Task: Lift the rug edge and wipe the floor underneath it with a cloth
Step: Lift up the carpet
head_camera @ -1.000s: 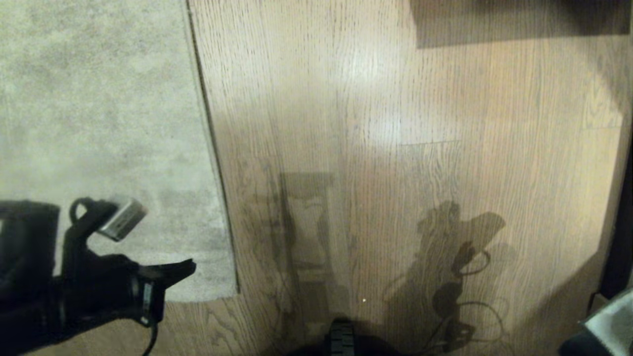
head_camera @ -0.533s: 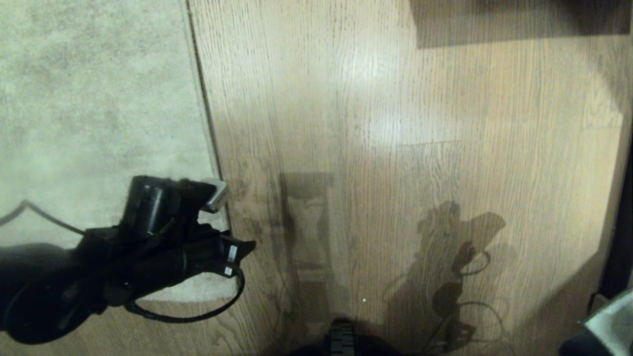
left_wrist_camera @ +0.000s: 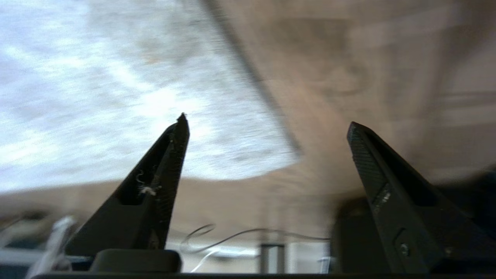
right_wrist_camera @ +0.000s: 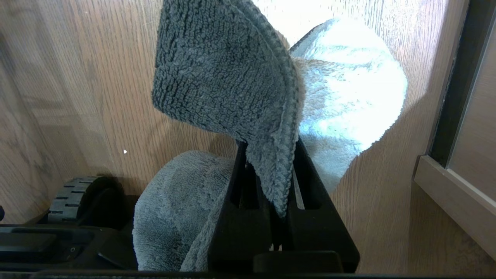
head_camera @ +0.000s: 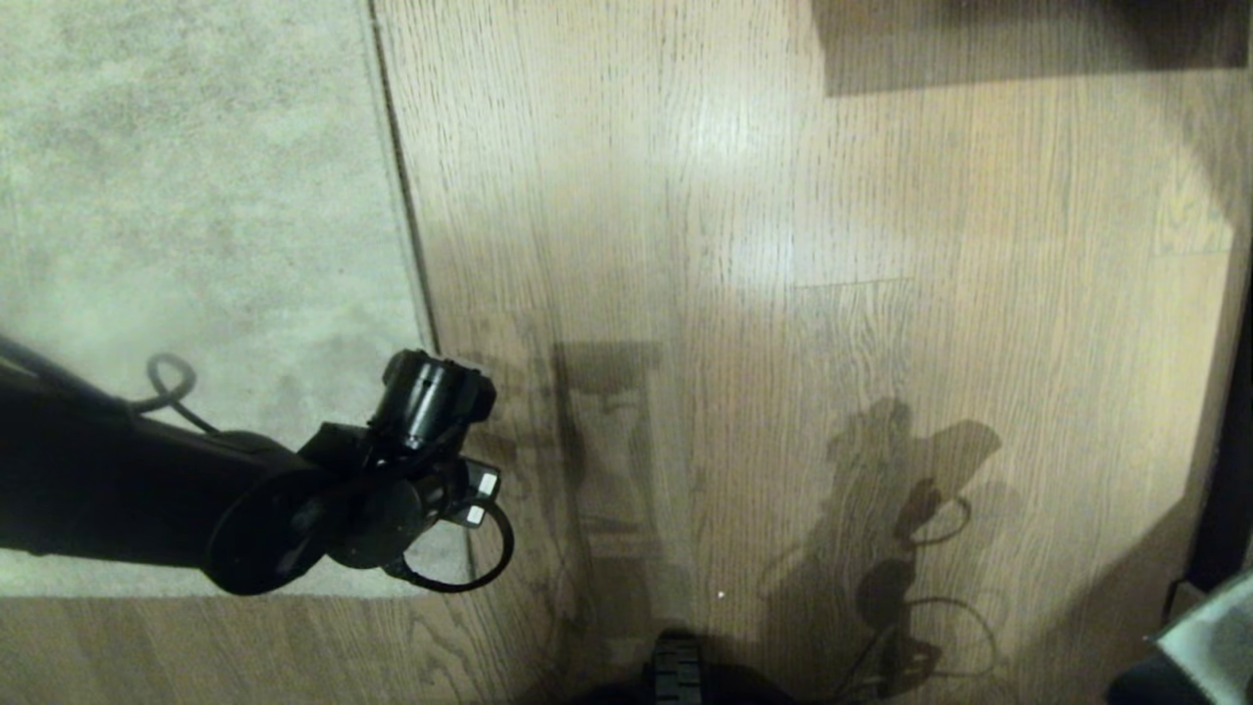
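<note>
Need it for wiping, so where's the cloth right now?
The cloth is pinched in the right gripper above bare floor, at the head view's bottom right corner.

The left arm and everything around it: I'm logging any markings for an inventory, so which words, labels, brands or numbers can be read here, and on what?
No text can be read in any view.
Two small white stickers on the left arm near its wrist: too small and blurred to read.
The rug edge, the floor and the cloth: no print visible.

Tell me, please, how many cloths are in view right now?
1: the cloth is pinched in the right gripper, above the floor. None shows elsewhere.
</note>
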Motion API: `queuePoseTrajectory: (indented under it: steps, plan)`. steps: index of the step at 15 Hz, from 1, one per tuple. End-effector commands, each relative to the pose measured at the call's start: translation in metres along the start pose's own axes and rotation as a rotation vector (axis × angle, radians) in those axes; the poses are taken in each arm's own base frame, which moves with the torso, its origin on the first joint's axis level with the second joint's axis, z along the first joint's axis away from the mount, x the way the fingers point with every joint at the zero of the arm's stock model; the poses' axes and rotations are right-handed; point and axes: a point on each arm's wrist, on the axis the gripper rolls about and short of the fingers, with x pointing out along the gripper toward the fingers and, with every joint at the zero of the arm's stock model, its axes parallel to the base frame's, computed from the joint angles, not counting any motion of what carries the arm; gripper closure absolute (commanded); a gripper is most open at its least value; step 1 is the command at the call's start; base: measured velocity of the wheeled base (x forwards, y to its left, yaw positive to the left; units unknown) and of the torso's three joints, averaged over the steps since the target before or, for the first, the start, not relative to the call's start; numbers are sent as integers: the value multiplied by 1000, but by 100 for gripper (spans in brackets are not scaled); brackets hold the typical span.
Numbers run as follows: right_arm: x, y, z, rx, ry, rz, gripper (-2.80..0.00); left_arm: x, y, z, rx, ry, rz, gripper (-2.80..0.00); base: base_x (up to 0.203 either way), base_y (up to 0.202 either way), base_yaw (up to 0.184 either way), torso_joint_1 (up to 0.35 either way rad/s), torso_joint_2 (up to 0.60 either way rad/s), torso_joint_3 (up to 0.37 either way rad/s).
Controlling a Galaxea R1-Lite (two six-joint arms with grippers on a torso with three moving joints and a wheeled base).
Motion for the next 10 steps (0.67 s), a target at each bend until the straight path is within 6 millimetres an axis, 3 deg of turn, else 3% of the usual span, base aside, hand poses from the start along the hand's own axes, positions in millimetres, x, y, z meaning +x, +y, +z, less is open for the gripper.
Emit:
queuePoseTrajectory:
  steps: [1, 5, 10]
  plan:
    - [0, 0, 0, 0, 1, 1, 0, 9, -9, 2, 23, 18, 54, -280, 0, 0, 0, 0, 0, 0]
    - [0, 0, 0, 0, 1, 0, 0, 21, -14, 0, 50, 36, 201, -280, 0, 0, 0, 0, 0, 0]
    - [0, 0, 0, 0, 1, 1, 0, 35, -22, 2, 79, 36, 264, -280, 0, 0, 0, 0, 0, 0]
